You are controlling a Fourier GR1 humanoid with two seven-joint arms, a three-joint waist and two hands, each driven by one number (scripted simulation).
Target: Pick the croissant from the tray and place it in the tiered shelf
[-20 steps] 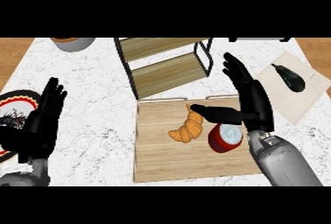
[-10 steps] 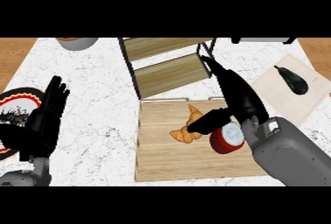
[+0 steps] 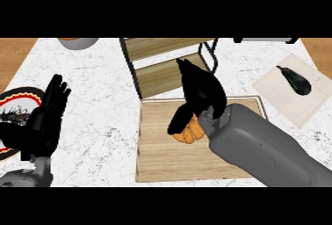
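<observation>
The croissant lies on the tray, mostly hidden under the right hand, just below the tiered shelf. Whether that hand has closed on it cannot be told. The left hand rests open, fingers straight, at the left of the surface.

One croissant, one wooden tray, one tiered shelf, all centre frame. One eggplant and one cloth mat, upper right. One patterned plate, left edge. One grey bowl, upper left. Two hands: left hand lower left, right hand centre.
</observation>
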